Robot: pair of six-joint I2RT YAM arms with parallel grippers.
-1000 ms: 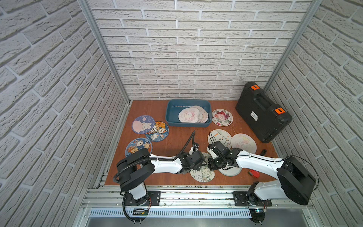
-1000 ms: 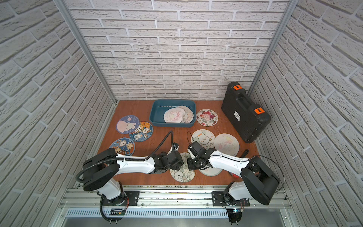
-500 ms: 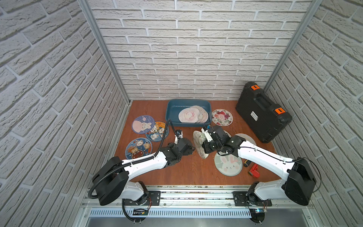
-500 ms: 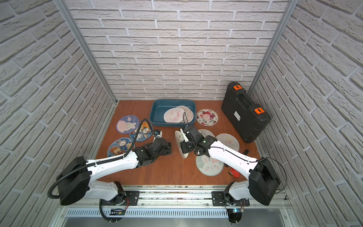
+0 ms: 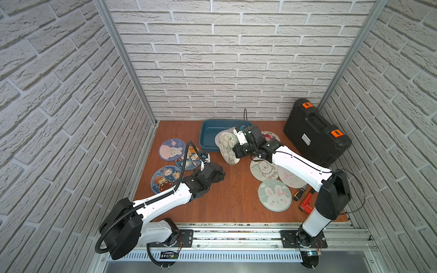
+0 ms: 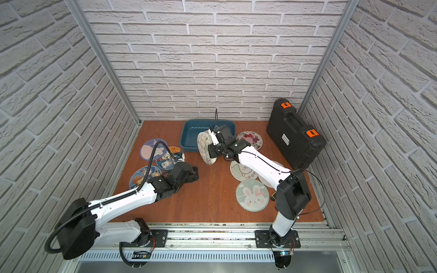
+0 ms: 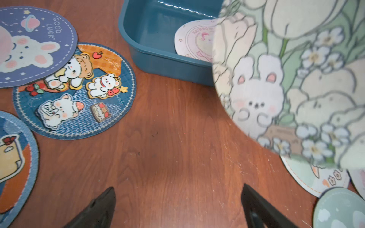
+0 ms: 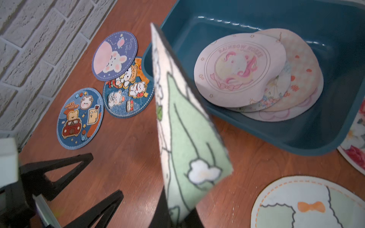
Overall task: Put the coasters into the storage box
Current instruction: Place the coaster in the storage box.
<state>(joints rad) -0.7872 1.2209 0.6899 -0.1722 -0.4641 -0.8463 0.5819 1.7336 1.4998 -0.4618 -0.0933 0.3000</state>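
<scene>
Arms both reach out from the near rail over the table (image 5: 224, 203).

Right arm: forearm angled inward toward the storage box (image 5: 205, 137), wrist rolled sideways. The right gripper (image 5: 234, 151) is pinched tight on the rim of the green bunny coaster (image 5: 227, 147). The coaster stands nearly on edge, clear of the wood, at the box's near wall. In the right wrist view its thin edge (image 8: 177, 122) tilts toward the box (image 8: 256, 138).

Left arm: low, elbow bent, pointing toward the table's middle. The left gripper (image 7: 177, 207) has its jaws spread wide over bare wood, with nothing between them.

Pink coasters (image 8: 239, 69) lie overlapped inside the box. Blue coasters (image 5: 172, 149) lie flat beside the left arm. A mint bunny coaster (image 5: 274, 195) lies flat near the right arm.
</scene>
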